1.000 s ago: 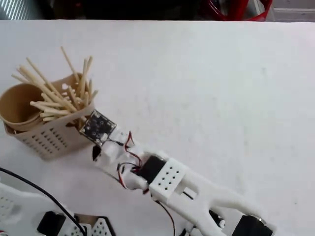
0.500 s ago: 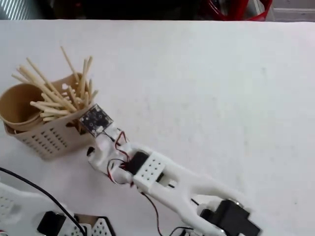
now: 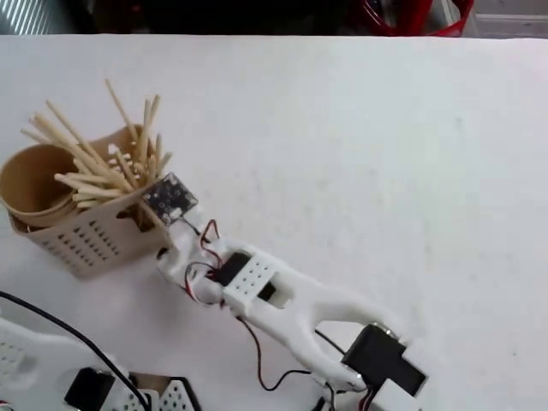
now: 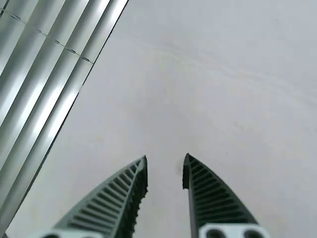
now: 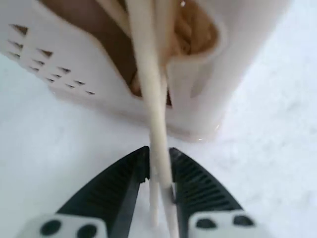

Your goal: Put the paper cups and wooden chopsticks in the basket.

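Note:
A pale perforated basket [image 3: 86, 240] stands at the table's left, holding a tan paper cup [image 3: 34, 184] and several wooden chopsticks [image 3: 103, 163] that stick out above its rim. My right arm [image 3: 248, 278] stretches from the front edge to the basket's near right corner. Its gripper [image 5: 159, 163] is shut on a pair of wooden chopsticks [image 5: 151, 99], which run from between the fingers up over the basket [image 5: 237, 74] wall and into it. My left gripper [image 4: 166, 166] is open over bare white table, with nothing between its fingers.
My left arm [image 3: 51, 368] rests at the front left corner with a black cable trailing from it. A ribbed metal surface [image 4: 34, 84] lies beyond the table edge. A red object [image 3: 411, 17] sits past the far edge.
My right arm has pushed left and closer to the basket, its rear part swinging left. The held chopsticks have gone further into the basket. The left arm has stayed still.

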`<state>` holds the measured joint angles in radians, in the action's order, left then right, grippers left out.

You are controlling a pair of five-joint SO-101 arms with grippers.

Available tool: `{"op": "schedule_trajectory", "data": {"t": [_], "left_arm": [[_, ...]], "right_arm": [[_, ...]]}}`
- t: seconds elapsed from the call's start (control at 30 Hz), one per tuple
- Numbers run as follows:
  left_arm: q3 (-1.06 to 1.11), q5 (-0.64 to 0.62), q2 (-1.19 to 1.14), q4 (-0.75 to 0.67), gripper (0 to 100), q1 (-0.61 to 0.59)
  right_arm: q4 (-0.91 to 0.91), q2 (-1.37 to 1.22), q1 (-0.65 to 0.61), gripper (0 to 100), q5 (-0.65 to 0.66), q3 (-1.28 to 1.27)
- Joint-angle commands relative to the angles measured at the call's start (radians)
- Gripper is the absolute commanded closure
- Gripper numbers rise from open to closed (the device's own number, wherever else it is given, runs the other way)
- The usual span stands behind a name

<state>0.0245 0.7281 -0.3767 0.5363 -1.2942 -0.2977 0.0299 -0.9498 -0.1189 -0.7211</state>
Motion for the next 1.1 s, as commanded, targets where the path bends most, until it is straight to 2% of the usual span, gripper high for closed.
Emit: {"op": "schedule_trajectory", "data": {"t": [0.0,0.07,0.2,0.5,0.67,0.77,1.07], "left_arm": [[-0.04,0.011,0.01,-0.029,86,0.013],[-0.04,0.011,0.01,-0.029,86,0.013],[-0.04,0.011,0.01,-0.029,86,0.013],[-0.041,0.011,0.01,-0.029,86,0.013],[-0.04,0.011,0.01,-0.029,86,0.013],[-0.04,0.011,0.012,-0.029,86,0.013],[-0.038,0.011,0.012,-0.029,86,0.013]], "right_arm": [[-0.044,0.01,0.061,98.1,-0.003,0.049],[-0.101,0.012,0.067,98.1,0.0,0.049],[-0.208,0.016,0.097,98.1,0.086,0.049],[-0.518,0.248,0.278,98.1,0.121,0.043],[-0.728,0.381,0.323,98.1,0.301,0.046],[-0.837,0.4,0.397,98.1,0.382,0.032],[-0.704,0.4,0.661,98.0,0.555,-0.098]]}}
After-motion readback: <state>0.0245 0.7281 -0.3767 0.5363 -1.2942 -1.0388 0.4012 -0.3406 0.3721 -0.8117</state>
